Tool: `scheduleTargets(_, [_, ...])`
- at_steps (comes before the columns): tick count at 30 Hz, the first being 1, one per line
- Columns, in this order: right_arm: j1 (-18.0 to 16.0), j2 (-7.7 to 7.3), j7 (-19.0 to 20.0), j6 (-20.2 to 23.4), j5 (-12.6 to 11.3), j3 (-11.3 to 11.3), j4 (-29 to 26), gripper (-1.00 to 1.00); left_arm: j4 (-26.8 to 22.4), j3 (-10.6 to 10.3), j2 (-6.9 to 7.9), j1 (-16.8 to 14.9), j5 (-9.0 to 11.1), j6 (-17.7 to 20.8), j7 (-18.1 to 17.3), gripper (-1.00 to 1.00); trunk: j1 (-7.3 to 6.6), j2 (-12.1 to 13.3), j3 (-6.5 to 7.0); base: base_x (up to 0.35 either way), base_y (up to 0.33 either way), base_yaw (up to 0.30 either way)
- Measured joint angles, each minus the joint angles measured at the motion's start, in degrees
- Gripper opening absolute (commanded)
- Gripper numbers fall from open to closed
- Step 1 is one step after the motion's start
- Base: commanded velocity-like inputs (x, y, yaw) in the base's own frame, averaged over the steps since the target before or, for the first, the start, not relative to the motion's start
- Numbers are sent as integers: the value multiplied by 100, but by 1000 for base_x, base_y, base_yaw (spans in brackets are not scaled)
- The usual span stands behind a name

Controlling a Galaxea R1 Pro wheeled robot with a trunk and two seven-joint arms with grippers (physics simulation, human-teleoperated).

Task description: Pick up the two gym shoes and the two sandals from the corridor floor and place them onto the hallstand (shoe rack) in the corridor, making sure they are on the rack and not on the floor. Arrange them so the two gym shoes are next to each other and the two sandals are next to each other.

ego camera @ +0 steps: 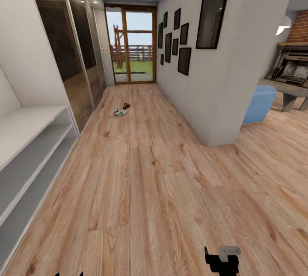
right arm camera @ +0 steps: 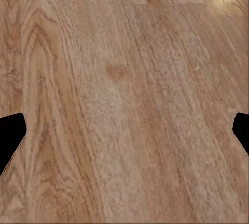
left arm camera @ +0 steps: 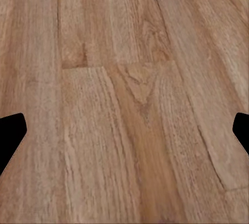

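Gym shoe, white sneaker with green stripe (ego camera: pixel 119 113), far down wood-plank corridor floor (ego camera: pixel 149 190) | both grippers spread wide, empty, ready for pickup

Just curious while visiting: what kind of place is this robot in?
Probably a home hallway: a wood plank floor, a glass door to a garden at the far end, dark picture frames on the wall.

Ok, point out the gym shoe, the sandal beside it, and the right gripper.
gym shoe (ego camera: pixel 119 113): head view, on its white side.
sandal (ego camera: pixel 126 105): head view, on its brown straps.
right gripper (right arm camera: pixel 124 130): right wrist view, midway between the fingertips, over bare floor.
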Motion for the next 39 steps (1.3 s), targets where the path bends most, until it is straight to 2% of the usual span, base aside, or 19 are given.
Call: scheduleTargets(39, [0,-25,-26,1,-17,-9,8,100,8,0,-8,0,8,0,0,100,0,0,0,340,0,0])
